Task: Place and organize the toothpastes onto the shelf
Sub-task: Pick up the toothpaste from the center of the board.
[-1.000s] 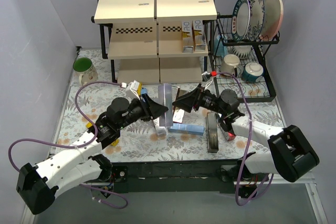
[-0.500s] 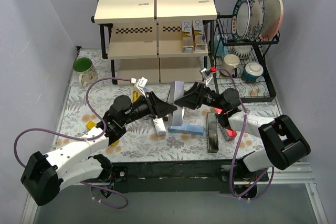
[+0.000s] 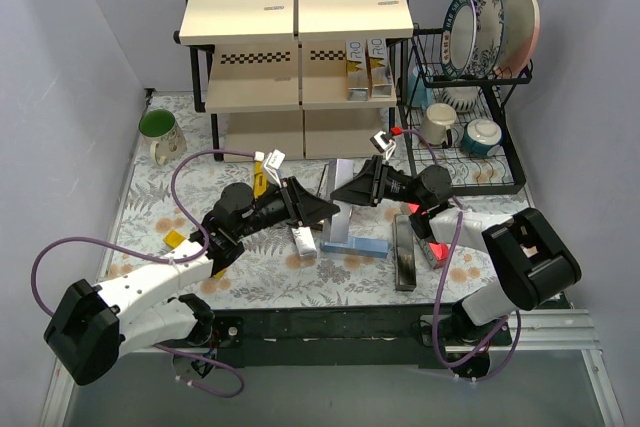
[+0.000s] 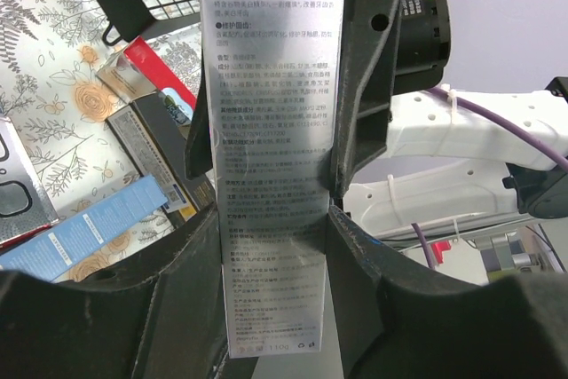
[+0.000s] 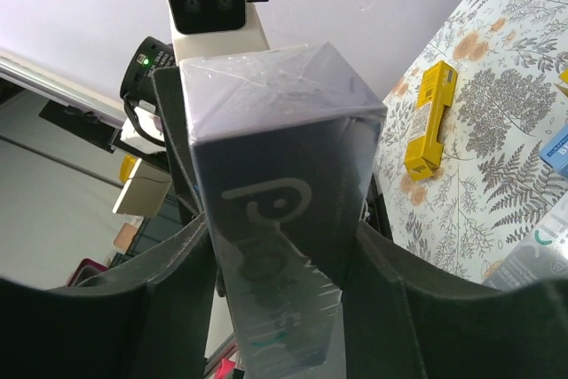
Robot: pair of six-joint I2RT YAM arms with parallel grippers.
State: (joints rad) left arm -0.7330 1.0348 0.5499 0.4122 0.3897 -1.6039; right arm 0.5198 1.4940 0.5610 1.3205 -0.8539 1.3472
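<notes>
A silver-grey toothpaste carton (image 3: 339,200) is held upright above the table's middle by both grippers. My left gripper (image 3: 326,210) is shut on its lower part (image 4: 271,130), jaws pressed to both long sides. My right gripper (image 3: 346,191) is shut on the same carton (image 5: 275,175) from the right, jaws on either side of it. Blue (image 3: 356,245), black (image 3: 404,253), red (image 3: 430,244) and white (image 3: 303,242) toothpastes lie on the table below. A yellow one (image 5: 428,113) lies further left. Two cartons (image 3: 365,68) stand on the middle tier of the shelf (image 3: 300,9).
A black wire dish rack (image 3: 505,162) with plates (image 3: 497,25) and mugs (image 3: 437,122) stands right of the shelf. A green mug (image 3: 158,127) sits at the far left. Purple cables loop over the table near both arms.
My right gripper has shut on the silver-grey carton that my left gripper was holding. My left arm and the carton have shifted slightly right.
</notes>
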